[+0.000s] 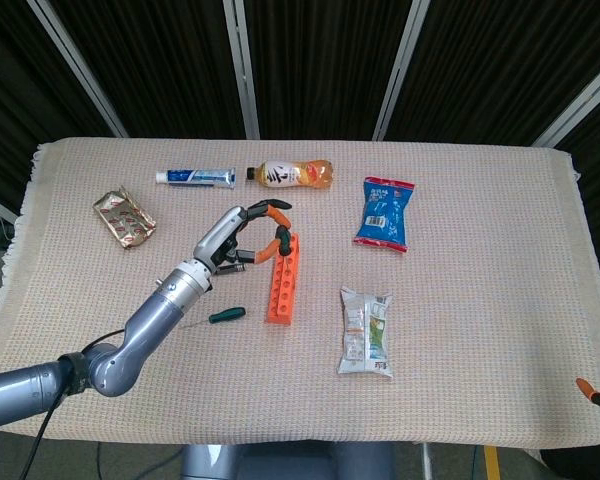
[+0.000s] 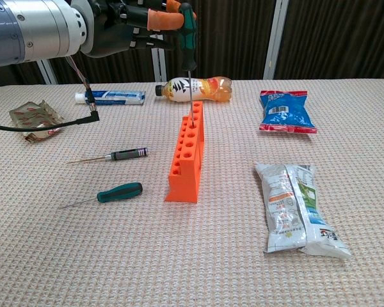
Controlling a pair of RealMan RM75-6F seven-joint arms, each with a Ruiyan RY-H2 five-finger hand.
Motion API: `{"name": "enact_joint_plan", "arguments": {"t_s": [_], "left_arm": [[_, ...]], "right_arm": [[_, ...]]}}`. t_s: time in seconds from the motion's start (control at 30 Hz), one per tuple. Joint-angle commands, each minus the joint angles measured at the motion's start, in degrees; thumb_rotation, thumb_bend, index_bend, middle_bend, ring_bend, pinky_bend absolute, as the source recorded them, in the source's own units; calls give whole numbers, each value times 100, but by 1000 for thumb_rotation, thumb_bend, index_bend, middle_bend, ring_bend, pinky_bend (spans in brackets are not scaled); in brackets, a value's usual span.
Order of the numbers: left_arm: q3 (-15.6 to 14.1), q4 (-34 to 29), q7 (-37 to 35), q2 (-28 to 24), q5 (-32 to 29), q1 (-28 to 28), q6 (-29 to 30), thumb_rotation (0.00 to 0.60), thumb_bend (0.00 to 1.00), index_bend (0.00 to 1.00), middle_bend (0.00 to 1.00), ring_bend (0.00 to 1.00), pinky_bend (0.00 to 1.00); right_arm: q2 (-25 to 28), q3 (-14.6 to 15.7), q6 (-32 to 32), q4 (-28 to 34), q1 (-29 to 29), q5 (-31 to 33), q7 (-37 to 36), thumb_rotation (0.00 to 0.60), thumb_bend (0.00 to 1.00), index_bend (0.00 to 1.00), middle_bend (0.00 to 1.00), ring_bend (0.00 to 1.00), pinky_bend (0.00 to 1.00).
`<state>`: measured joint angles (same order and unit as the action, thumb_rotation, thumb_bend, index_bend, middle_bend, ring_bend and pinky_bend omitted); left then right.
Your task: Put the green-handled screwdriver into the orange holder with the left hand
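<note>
My left hand (image 1: 242, 232) (image 2: 131, 25) pinches a green-handled screwdriver (image 2: 189, 29) and holds it upright above the table. Its thin shaft points down, and its tip is at the far end of the orange holder (image 2: 187, 150) (image 1: 283, 280). I cannot tell whether the tip is inside a hole. The holder is a long block with a row of holes, lying mid-table. In the head view, the handle (image 1: 281, 238) sits just over the holder's far end. Only the orange fingertips (image 1: 590, 388) of my right hand show, at the right edge.
A second green-handled screwdriver (image 2: 118, 192) and a black-handled one (image 2: 128, 154) lie left of the holder. A toothpaste tube (image 2: 112, 97) and a drink bottle (image 2: 195, 89) lie at the back. A foil packet (image 2: 35, 117) is far left. A blue snack bag (image 2: 287, 111) and a white bag (image 2: 294, 208) lie right.
</note>
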<state>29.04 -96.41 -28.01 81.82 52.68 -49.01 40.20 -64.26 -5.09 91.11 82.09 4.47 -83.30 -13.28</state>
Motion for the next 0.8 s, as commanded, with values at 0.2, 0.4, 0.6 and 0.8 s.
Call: {"name": "enact_joint_plan", "arguments": {"t_s": [0.2, 0.4, 0.6, 0.8], "left_arm": [[-125, 86, 185, 52, -88, -104, 72, 600, 614, 558, 166, 82, 105], [-193, 98, 304, 57, -116, -151, 116, 600, 614, 560, 167, 82, 105], [-308, 137, 481, 113, -45, -186, 216, 600, 615, 561, 167, 82, 105], [-442, 196, 574, 204, -28, -209, 227, 600, 613, 561, 167, 82, 105]], "right_arm": [[-10, 3, -5, -29, 16, 11, -34, 600, 0, 79, 100, 0, 79], [-20, 2, -4, -46, 19, 6, -48, 600, 0, 78, 100, 0, 79], [-24, 2, -10, -53, 24, 11, -54, 600, 0, 78, 100, 0, 79], [-19, 0, -6, -57, 34, 19, -61, 600, 0, 78, 100, 0, 79]]}}
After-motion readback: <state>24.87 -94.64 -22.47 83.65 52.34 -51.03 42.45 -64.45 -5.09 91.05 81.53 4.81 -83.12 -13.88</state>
